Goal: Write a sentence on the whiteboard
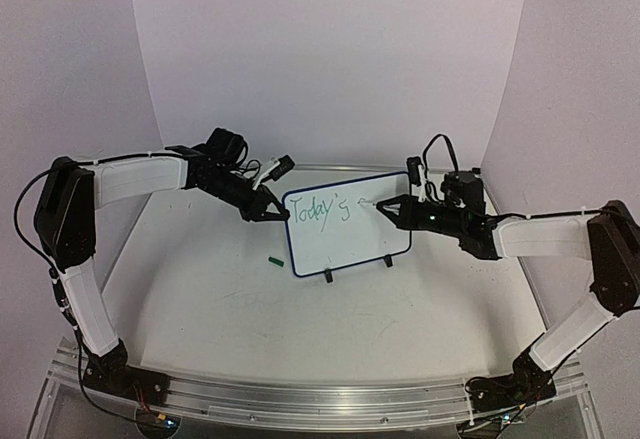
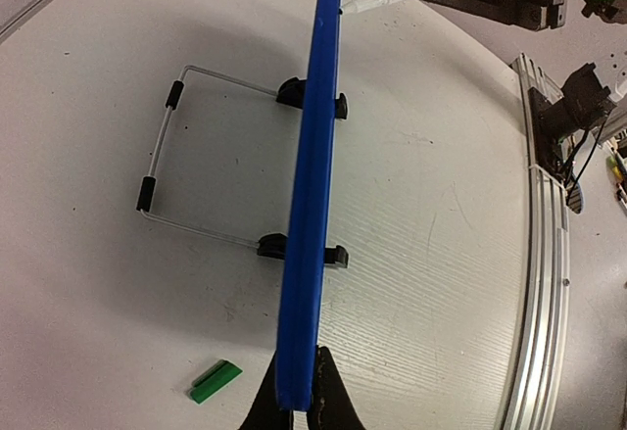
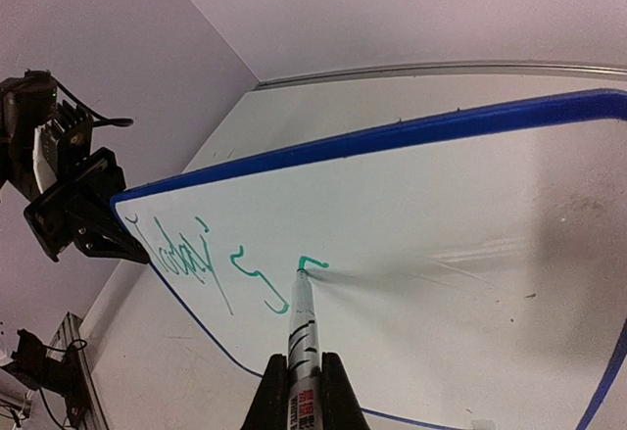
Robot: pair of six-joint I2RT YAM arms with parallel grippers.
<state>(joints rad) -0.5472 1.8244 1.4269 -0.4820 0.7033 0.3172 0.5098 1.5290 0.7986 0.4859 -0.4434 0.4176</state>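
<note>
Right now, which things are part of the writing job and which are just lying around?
In use: whiteboard, green writing, marker, left gripper on whiteboard edge, right gripper on marker.
Lying about: small green piece beside the whiteboard.

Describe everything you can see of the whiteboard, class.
The whiteboard is a small white rectangle with a thin blue border and rounded corners, propped on edge by a wire stand with black clips. Green writing reads "Today's". The left tool pinches its left edge; the marker held in the right tool touches its face.
</note>
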